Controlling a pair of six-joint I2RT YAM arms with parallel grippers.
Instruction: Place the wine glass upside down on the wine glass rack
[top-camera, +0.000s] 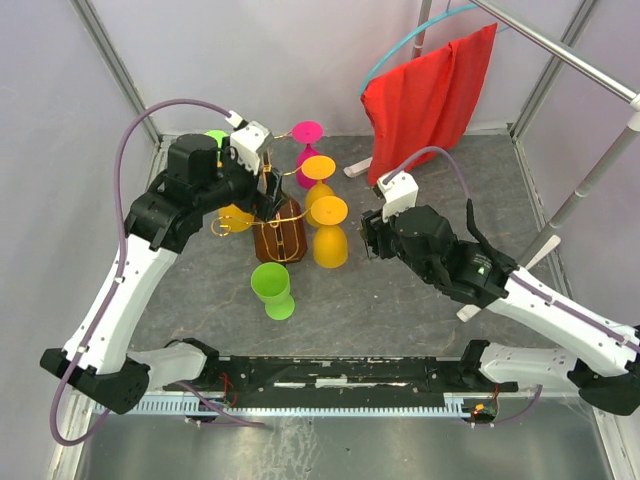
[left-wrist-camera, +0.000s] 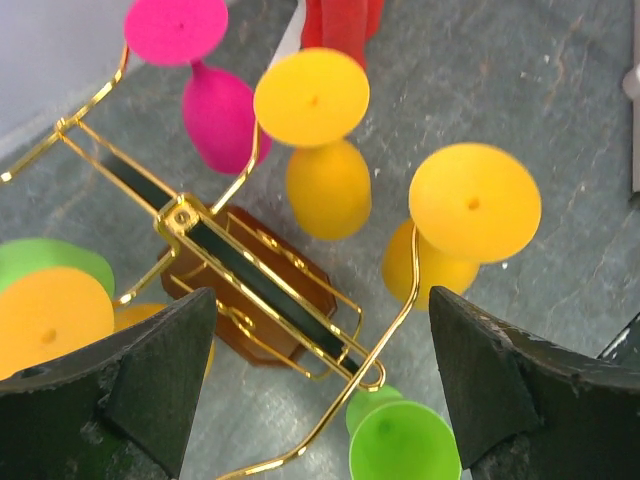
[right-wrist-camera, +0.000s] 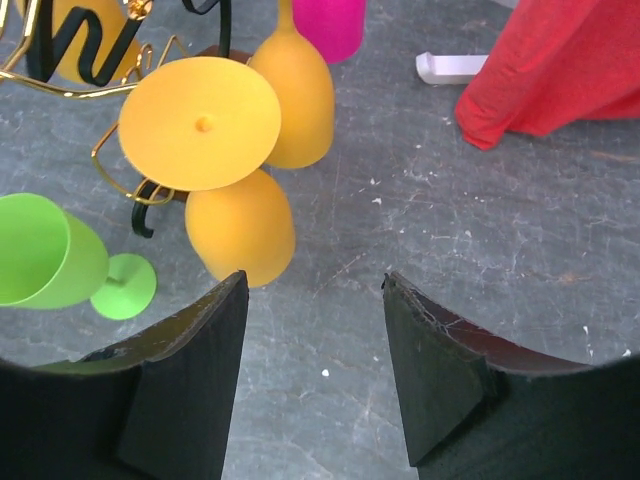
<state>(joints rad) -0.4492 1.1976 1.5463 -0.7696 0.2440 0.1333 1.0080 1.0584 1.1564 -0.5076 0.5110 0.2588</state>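
Overhead, the wine glass rack (top-camera: 278, 242) stands left of centre on the grey table (top-camera: 420, 310), beneath the left gripper (left-wrist-camera: 320, 298), whose fingers are spread wide around nothing. An orange wine glass (top-camera: 330, 245) hangs foot-up at the rack's right side. Bare tabletop separates it from the right gripper (right-wrist-camera: 315, 280), whose fingers are parted and empty. A green wine glass (top-camera: 270, 283) stands upright before the base. The left wrist view shows gold wire passing beside the orange stem. A red cloth (top-camera: 430, 95) hangs at the back right.
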